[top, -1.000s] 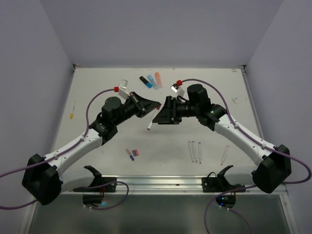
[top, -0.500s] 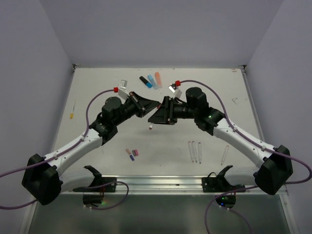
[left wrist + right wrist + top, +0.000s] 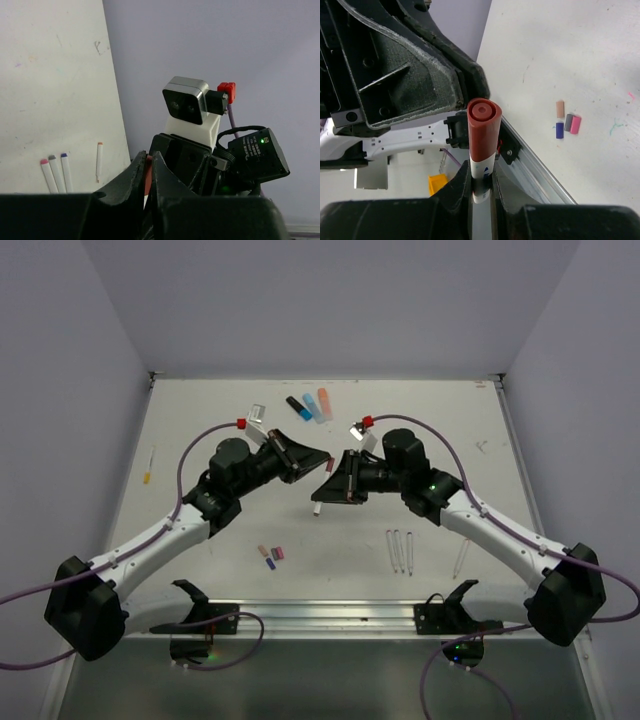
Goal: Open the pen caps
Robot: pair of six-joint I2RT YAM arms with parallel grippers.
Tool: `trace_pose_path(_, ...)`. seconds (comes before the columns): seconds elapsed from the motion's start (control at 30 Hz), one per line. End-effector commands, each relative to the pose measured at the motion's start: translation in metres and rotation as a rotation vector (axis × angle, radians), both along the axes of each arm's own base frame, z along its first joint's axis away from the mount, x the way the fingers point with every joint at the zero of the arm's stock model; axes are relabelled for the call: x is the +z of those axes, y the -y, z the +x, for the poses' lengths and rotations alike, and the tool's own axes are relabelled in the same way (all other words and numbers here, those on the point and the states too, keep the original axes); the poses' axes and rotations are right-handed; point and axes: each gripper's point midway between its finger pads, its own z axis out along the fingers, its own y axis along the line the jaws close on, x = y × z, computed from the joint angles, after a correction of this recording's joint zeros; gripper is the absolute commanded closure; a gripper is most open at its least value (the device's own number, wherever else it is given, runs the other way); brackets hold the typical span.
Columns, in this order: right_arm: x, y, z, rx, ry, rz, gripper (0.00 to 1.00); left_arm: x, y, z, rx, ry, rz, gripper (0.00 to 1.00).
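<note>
Roughly half of the job looks done. At the far left of the desk (image 3: 430, 390) a yellow-tipped pen (image 3: 149, 468) lies alone, and I take its cap to be on. Next comes the left tool (image 3: 320, 456), raised over the middle. Its fingers stand narrow, and its own wrist view shows a sliver of dark red in the slit between them, but I cannot tell whether the pads press on anything. Below it, toward the front edge, lie the loose caps (image 3: 270, 555), four of them in the right wrist view: peach, purple, grey and pink. Right of centre, the right tool (image 3: 481, 186) is clamped on the white barrel of a pen (image 3: 316, 508) and holds it clear of the desk. The dark red cap (image 3: 482, 131) is still seated on it, just beside the left tool's tip. Further right, three thin pens (image 3: 399, 548) lie side by side and a fourth pen (image 3: 462, 557) lies apart. Their end colours match the loose caps, so these seem finished. The markers (image 3: 308, 406) at the far edge are too small to judge.

The held pen's long axis crosses the right tool's fingers, with the bare end down toward the near left and the capped end up, toward the left tool.
</note>
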Motion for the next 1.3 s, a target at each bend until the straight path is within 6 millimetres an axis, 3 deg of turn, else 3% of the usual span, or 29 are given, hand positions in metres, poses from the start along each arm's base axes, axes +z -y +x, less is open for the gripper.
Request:
trace_pose_path(0.0,0.011,0.001,-0.015,0.070,0.059,0.029,1.00,0.018,0.011,-0.012,-0.107,0.095,0.012,0.87)
trace_pose_path(0.03,0.009,0.000,-0.017,0.088,0.048,0.032,1.00,0.015,0.011,-0.015,-0.117,0.095,0.020,0.77)
trace_pose_path(0.13,0.009,0.000,-0.023,0.111,0.031,0.048,1.00,0.013,0.006,-0.021,-0.123,0.117,0.047,0.65)
trace_pose_path(0.23,0.010,0.002,-0.028,0.115,0.027,0.063,1.00,0.010,0.003,-0.026,-0.137,0.139,0.094,0.60)
trace_pose_path(0.43,0.013,0.002,-0.030,0.124,0.024,0.075,1.00,-0.002,0.004,-0.034,-0.181,0.136,0.113,0.58)
trace_pose_path(0.7,0.013,0.000,-0.029,0.124,0.012,0.095,1.00,-0.001,0.011,-0.040,-0.245,0.156,0.102,0.59)
trace_pose_path(0.9,0.012,-0.002,-0.029,0.127,-0.001,0.094,1.00,-0.009,0.014,-0.043,-0.274,0.137,0.105,0.67)
trace_pose_path(1.0,0.010,-0.002,-0.029,0.126,-0.008,0.091,1.00,-0.008,0.016,-0.042,-0.282,0.140,0.102,0.84)
trace_pose_path(1.03,0.011,-0.002,-0.028,0.124,-0.008,0.092,1.00,-0.011,0.016,-0.041,-0.280,0.129,0.113,0.98)
trace_pose_path(1.13,0.005,0.000,-0.030,0.128,-0.012,0.066,1.00,-0.010,0.013,-0.031,-0.233,0.129,0.145,1.00)
trace_pose_path(1.27,-0.028,0.016,-0.040,0.129,-0.070,-0.112,1.00,-0.019,-0.001,-0.013,-0.106,0.050,0.235,1.00)
